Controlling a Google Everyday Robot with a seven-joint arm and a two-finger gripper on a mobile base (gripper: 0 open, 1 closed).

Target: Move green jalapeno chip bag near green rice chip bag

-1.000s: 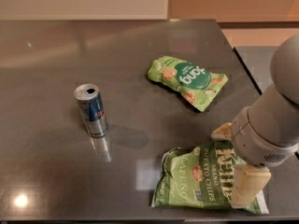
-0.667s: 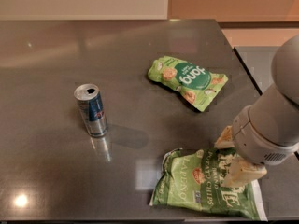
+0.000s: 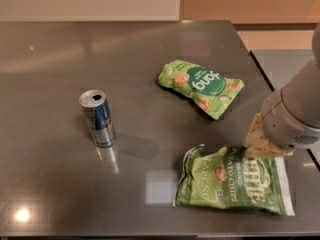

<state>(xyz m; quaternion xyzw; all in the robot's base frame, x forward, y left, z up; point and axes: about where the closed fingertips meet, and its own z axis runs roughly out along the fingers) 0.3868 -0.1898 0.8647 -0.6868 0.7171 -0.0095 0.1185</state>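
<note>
Landmark for positions: can (image 3: 97,118), upright on the counter (image 3: 55,54)

- Green jalapeno chip bag (image 3: 230,184): lies flat, well to the right of the can and nearer the counter's front edge, print side up.
- Green rice chip bag (image 3: 200,86): right of the can and farther back. It is apart from the jalapeno bag, with bare counter between them.
- Gripper (image 3: 261,143): far right of the can, at the jalapeno bag's upper right corner. The grey arm (image 3: 292,114) covers most of it, but it is nearly shut and holding the bag.

Judged step: shifting the gripped bag back toward the rice bag.

Risks (judgement only):
1. A hold on one corner of a slick, flat bag may slip, or lift that corner only and crumple the bag.
2. The bag sits close to the front edge, so a sideways or forward drag could slide it off.
3. Overshoot would shove or overlap the rice bag.
4. The can is off the likely path, so the risk there is low
</note>
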